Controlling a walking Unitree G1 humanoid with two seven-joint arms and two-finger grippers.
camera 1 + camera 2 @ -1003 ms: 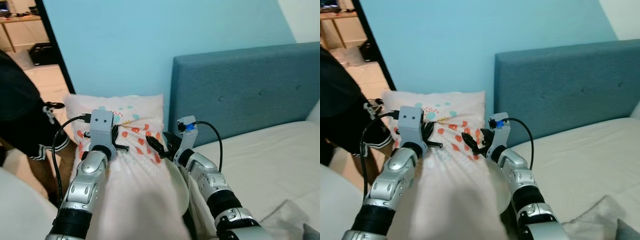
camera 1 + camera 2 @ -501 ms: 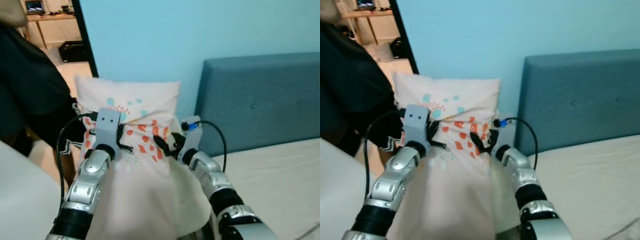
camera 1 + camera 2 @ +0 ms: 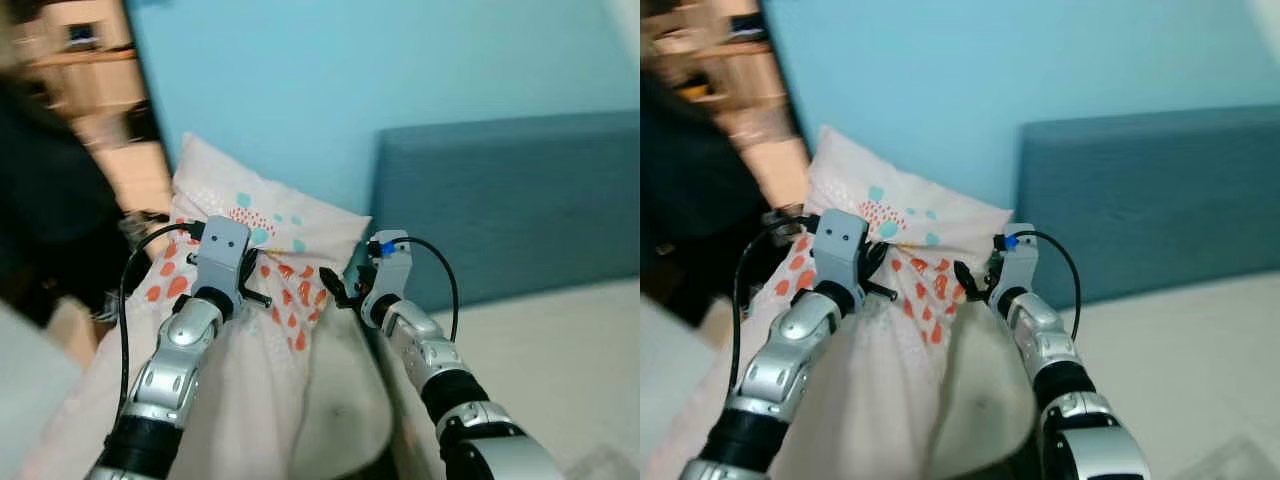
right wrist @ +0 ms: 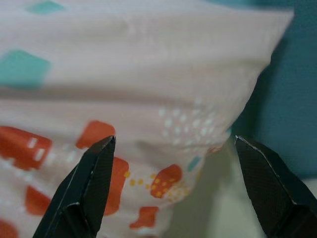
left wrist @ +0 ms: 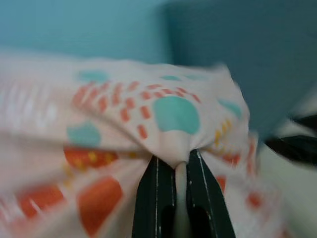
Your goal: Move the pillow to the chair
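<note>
The pillow (image 3: 285, 335) is pale pink with red and teal spots, and it hangs lifted between my two arms in front of the wall. My left gripper (image 3: 252, 272) is shut on a pinched fold of its cover; the left wrist view has that fold squeezed between the black fingers (image 5: 157, 193). At the pillow's right side my right gripper (image 3: 333, 290) stands open. In the right wrist view its fingers (image 4: 86, 191) are spread wide, with the pillow (image 4: 148, 99) between and ahead of them.
A blue-grey upholstered headboard (image 3: 520, 200) and the pale mattress (image 3: 560, 360) lie to the right. A light blue wall (image 3: 300, 90) is straight ahead. A person in dark clothes (image 3: 50, 230) stands blurred at the left, by a doorway.
The camera has swung and the left side is now blurred. The pillow's top has tilted over to the right. Both grippers remain at the pillow as before.
</note>
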